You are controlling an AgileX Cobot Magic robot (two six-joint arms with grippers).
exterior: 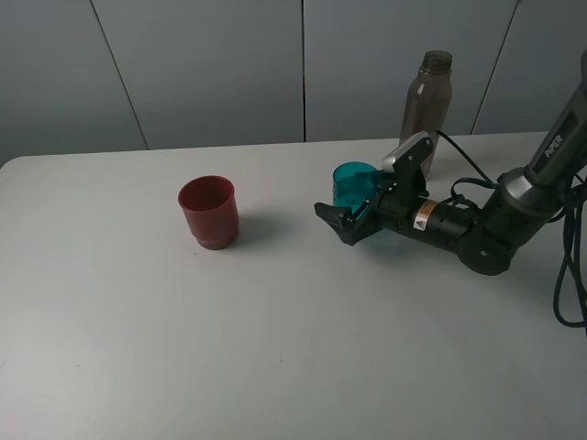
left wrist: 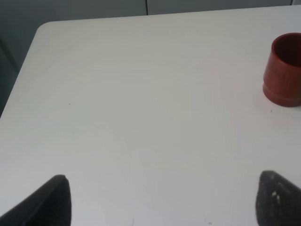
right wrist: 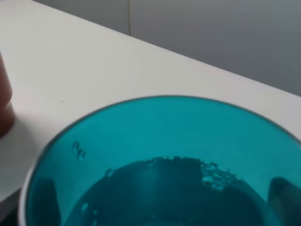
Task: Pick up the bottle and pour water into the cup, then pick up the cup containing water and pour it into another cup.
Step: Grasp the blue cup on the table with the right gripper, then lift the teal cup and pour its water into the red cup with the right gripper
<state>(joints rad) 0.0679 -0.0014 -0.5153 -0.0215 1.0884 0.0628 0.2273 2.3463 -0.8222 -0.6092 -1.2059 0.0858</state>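
The teal translucent cup (exterior: 353,183) stands upright on the table with water in it; it fills the right wrist view (right wrist: 164,141). My right gripper (exterior: 337,196) lies low on the table with a finger (right wrist: 43,197) on either side of the cup, spread wide; I cannot see whether they touch it. The grey-brown bottle (exterior: 427,96) stands upright behind the right arm. The dark-red cup (exterior: 209,213) stands upright to the left, apart from both grippers, and shows in the left wrist view (left wrist: 284,70). My left gripper (left wrist: 164,193) is open and empty above bare table.
The white table (exterior: 275,348) ends at a rounded far-left corner (left wrist: 44,28) and a back edge near the grey wall panels. The right arm's cable (exterior: 569,275) loops at the right side.
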